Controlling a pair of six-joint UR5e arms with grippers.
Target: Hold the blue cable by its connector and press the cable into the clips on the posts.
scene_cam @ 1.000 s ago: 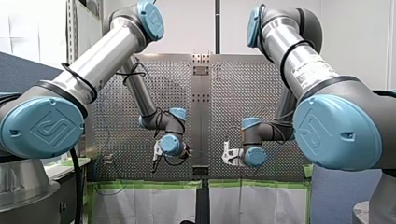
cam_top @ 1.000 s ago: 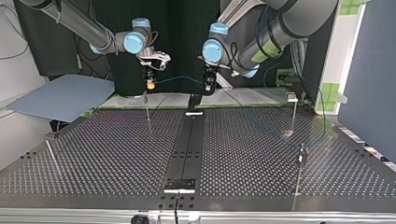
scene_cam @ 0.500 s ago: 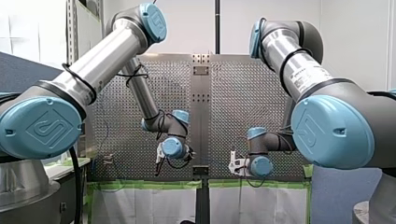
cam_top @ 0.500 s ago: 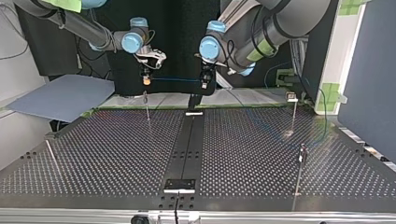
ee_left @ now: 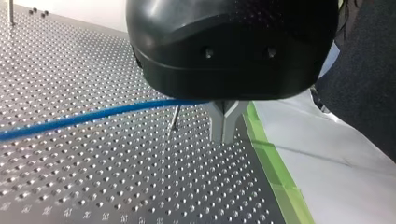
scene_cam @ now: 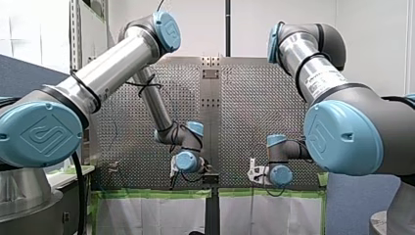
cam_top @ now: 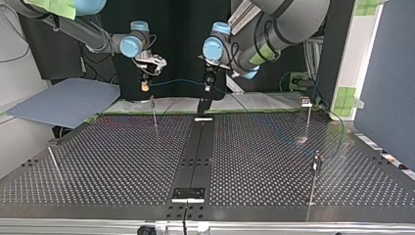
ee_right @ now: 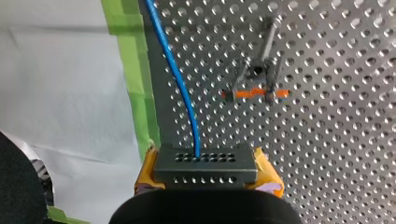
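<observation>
The blue cable (ee_right: 181, 80) hangs in the air above the clip post (ee_right: 257, 74), strung in a shallow arch between the two grippers. Its connector (ee_right: 205, 169), a dark block dotted with holes, sits between the yellow pads of my right gripper (cam_top: 145, 86), whose jaws are closed on it just above the post. My left gripper (ee_left: 226, 128) holds the cable further from the post, its grey jaws pinched together on the blue line.

Under the post spreads the perforated metal worktop (cam_top: 274, 161). A dark centre strip (cam_top: 195, 152) lies beside the post, and green tape (ee_right: 128, 56) and white sheeting (ee_right: 60, 93) run along the edge nearest it. A grey-blue board (cam_top: 63, 100) lies past that edge.

The arms' blue joint caps (scene_cam: 41, 134) carry an embossed logo. The print on my right arm's label (scene_cam: 320, 81) is too small to read.
</observation>
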